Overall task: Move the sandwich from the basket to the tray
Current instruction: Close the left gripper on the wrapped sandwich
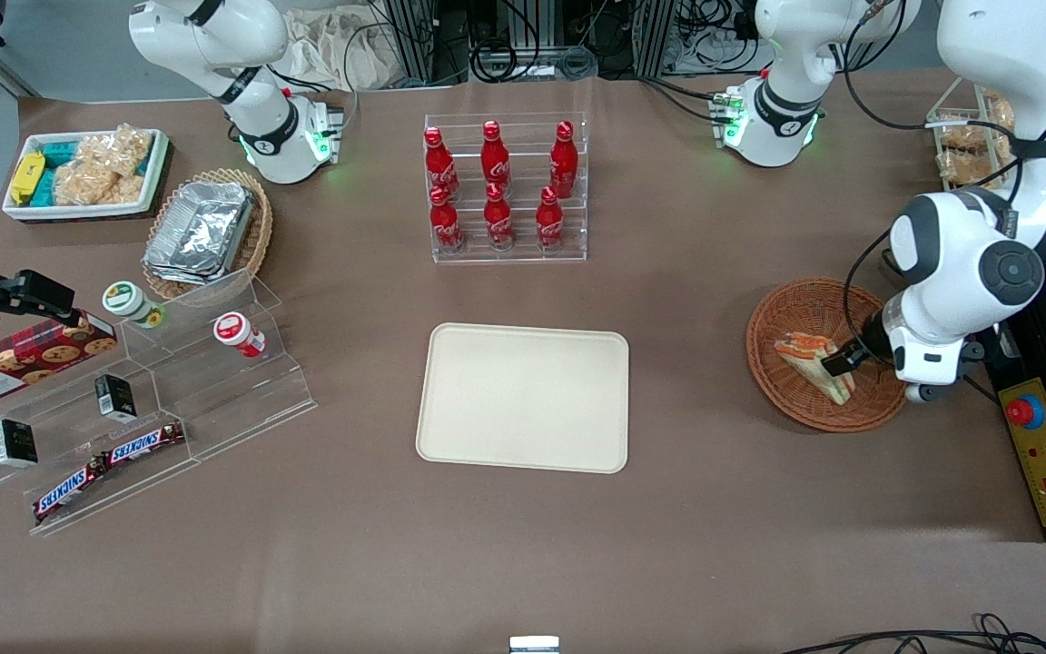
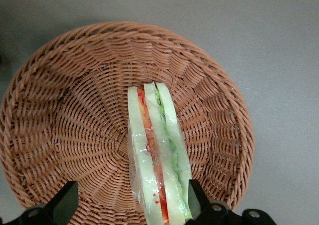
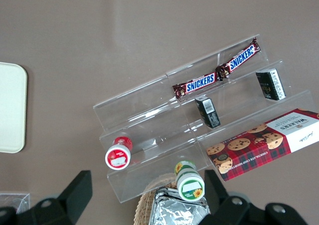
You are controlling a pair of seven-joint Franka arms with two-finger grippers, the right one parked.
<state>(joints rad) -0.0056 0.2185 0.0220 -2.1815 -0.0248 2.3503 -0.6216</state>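
Tray [image 1: 523, 398]: flat on the worktop [image 1: 523, 563], nearest the front camera of the task items, nothing on it. Placement not done.

Basket [image 1: 824, 352]: toward the working arm's end of the worktop, well apart from the tray. Sandwich [image 1: 815, 363] is in it, standing on edge with the filling layers facing up toward the wrist camera.

Gripper [image 2: 130, 205]: still well above the basket, jaws spread but not yet down around the sandwich. One finger [image 2: 198, 197] overlaps the sandwich's edge in the wrist view, still above it; the other finger [image 2: 64, 202] stands clear of it with bare wicker showing between. Not clamped on anything.

Status: approach still under way; grasp not yet made. Sandwich appears to rest on the basket floor, no sign of lift.

Remaining, by my reading: come down to the sandwich, close on it, lift clear of the basket rim, carry across the bare worktop toward the tray, set down, release.

Farther from the camera: rack of red bottles [image 1: 505, 186], not involved.
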